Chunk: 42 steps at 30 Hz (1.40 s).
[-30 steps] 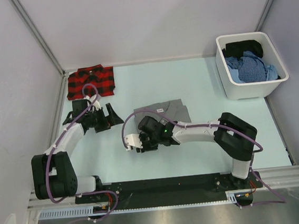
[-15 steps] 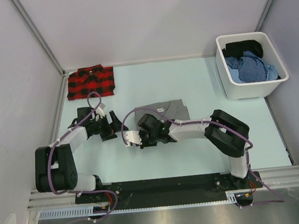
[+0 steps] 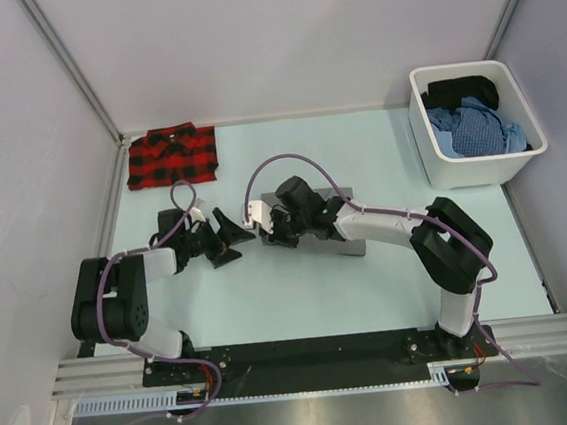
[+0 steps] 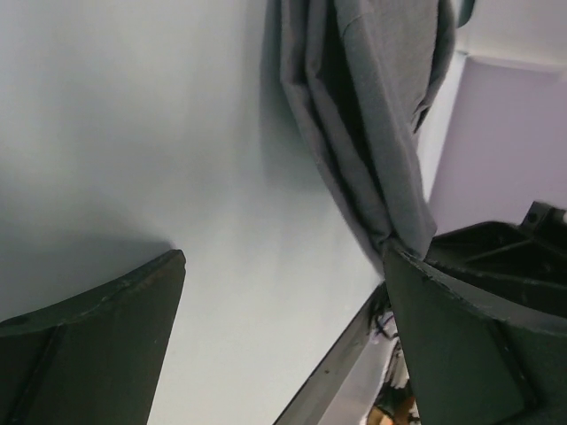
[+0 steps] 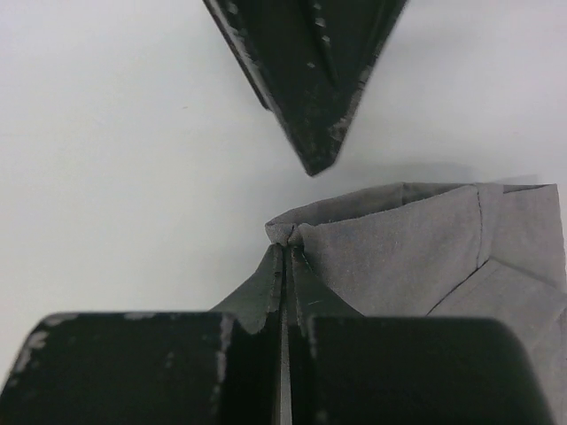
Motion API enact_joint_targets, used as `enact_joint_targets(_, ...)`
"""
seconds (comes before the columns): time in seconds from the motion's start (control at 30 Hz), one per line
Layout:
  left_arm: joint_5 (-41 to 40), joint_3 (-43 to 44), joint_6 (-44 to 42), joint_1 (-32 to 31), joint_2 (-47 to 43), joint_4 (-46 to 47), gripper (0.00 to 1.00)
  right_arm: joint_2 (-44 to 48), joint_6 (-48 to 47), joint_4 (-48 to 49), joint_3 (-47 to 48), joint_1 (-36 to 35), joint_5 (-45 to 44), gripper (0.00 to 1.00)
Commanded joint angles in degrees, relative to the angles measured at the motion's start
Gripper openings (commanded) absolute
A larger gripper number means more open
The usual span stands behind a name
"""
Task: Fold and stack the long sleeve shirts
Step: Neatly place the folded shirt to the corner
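Grey cloth was in the pinch! A second earlier my right end effector (image 5: 285, 258) had stood part open over the near-left corner of the grey shirt (image 5: 425, 257). It had since snapped fully shut on that corner, and the fabric bunched up tight between the fingertips. My right arm had swung further out across the bench (image 3: 301, 291) with it, so from above the shirt lay mid-bench, mostly hidden under the arm, with only a strip of it showing below the forearm.

My left end effector (image 4: 283, 266) had slid in from the left at the same time. It ended just beside the pinched corner, wide open and holding nothing. One finger sat right against the cloth's edge in the wrist view, though I could not tell whether it touched.

That looked to me like the grab secured and the next step beginning. The grey shirt already seemed folded into layers, so I judged the job was to take it to the stack. The red-and-black plaid shirt (image 3: 171, 156) lay folded at the far left corner, well apart. The white bin (image 3: 460, 170) of other clothes sat far right.
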<state>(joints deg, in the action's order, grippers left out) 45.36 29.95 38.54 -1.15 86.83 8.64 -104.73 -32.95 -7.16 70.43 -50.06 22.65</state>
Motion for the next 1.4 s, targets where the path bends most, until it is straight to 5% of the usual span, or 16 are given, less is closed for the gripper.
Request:
enact_joint_targets(0.0, 2.6, -0.3, 12.2, -1.7, 2.9, 16.6, 1.00, 2.2, 1.9, 0.5, 2.0, -0.1, 3.3, 0.00)
enact_joint_targets(0.47, -2.8, 2.7, 26.1, -9.9, 15.3, 29.9, 0.99, 2.0, 3.6, 0.5, 3.4, 0.0, 2.9, 0.00)
enact_joint_targets(0.83, -4.5, 13.8, 22.4, -11.9, 23.7, 22.7, 0.50, -0.4, 6.5, 4.3, 5.8, 0.1, 1.6, 0.00)
enact_joint_targets(0.93, -5.1, 18.0, 17.6, -11.9, 26.5, 18.4, 0.25, -0.7, 7.6, 5.3, 6.6, 0.2, 1.6, 0.00)
enact_joint_targets(0.97, -4.9, 21.3, 15.6, -11.9, 27.4, 15.6, 0.06, -1.2, 8.0, 5.2, 6.8, 0.3, 1.4, 0.00)
enact_joint_targets(1.0, -5.9, 23.0, 11.6, -11.9, 28.6, 12.8, 0.00, -1.2, 8.3, 5.0, 7.3, 0.5, 1.3, 0.00)
enact_joint_targets(1.03, -6.6, 26.8, 9.3, -11.7, 29.1, 9.8, 0.00, -1.2, 9.1, 4.6, 7.5, 0.9, 0.5, 0.05)
enact_joint_targets(1.13, -10.1, 35.5, 0.1, -10.9, 29.6, -2.4, 0.00, 0.3, 10.8, 2.8, 7.2, 3.5, -1.5, 0.38)
enact_joint_targets(1.17, -11.4, 37.7, -2.0, -10.6, 29.5, -6.8, 0.00, 1.5, 12.6, 2.2, 6.8, 4.5, -1.6, 0.57)
enact_joint_targets(1.2, -12.7, 39.9, -5.7, -10.2, 29.5, -8.2, 0.00, 2.3, 13.1, 1.5, 6.6, 5.8, -1.3, 0.64)
enact_joint_targets(1.27, -15.1, 46.2, -9.0, -8.7, 29.7, -12.9, 0.00, 3.7, 13.8, -1.2, 5.6, 8.9, -1.1, 0.99)
enact_joint_targets(1.37, -18.2, 55.5, -15.2, -6.8, 31.7, -16.4, 0.00, 6.7, 14.0, -3.2, 3.2, 12.6, -1.8, 1.00)
